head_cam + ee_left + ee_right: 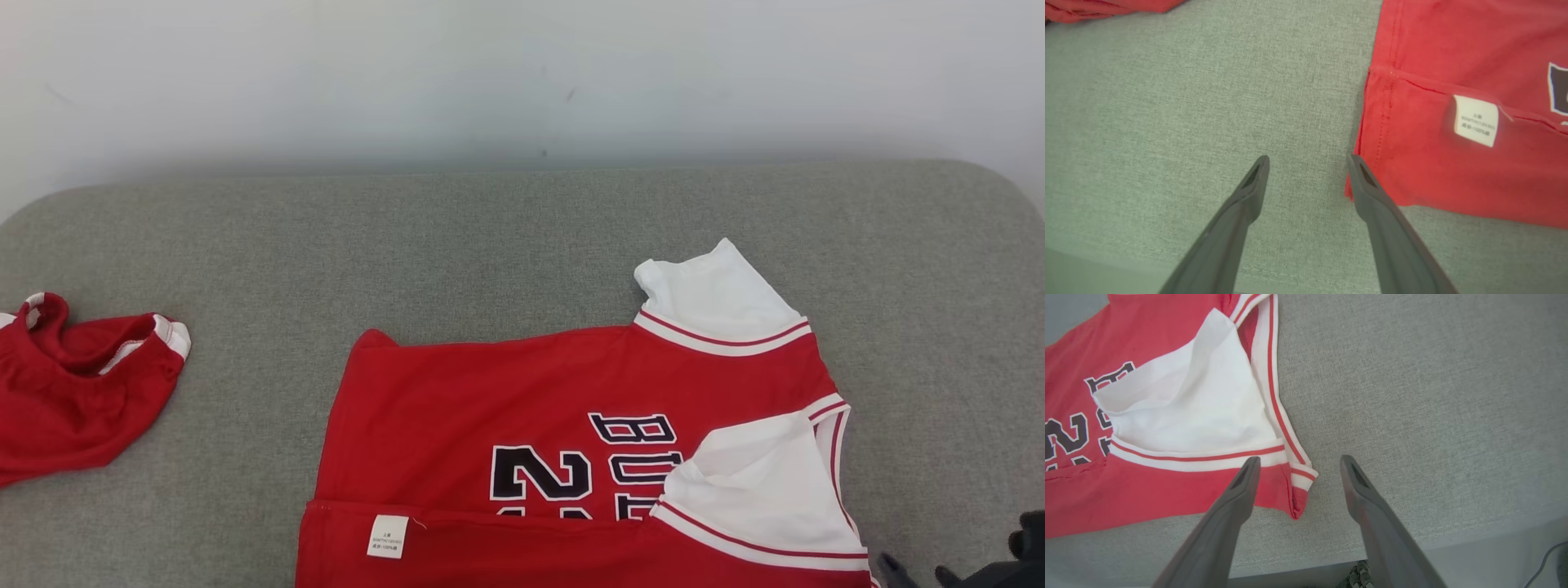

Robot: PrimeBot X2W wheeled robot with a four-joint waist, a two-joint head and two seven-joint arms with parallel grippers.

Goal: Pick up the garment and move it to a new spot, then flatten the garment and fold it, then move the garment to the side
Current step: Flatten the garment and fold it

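Observation:
The garment [571, 408], a red jersey with white sleeves and black lettering, lies on the grey cushion [490, 245] near its front edge. Its lower strip is folded up and shows a white label [387, 536]. In the left wrist view my left gripper [1308, 163] stands open over bare cushion. Its right-hand fingertip [1359, 175] sits at the garment's [1453, 49] left corner, and nothing is between the fingers. My right gripper [1299, 462] is open above the garment's [1167, 396] striped right corner, which rests flat on the cushion. The right gripper's [914, 569] dark tips show at the lower right of the head view.
A second red garment [73, 392] lies crumpled at the cushion's left end, its edge also at the top left of the left wrist view [1106, 6]. A pale wall [522, 73] rises behind. The cushion's front seam [1453, 535] runs close under both grippers.

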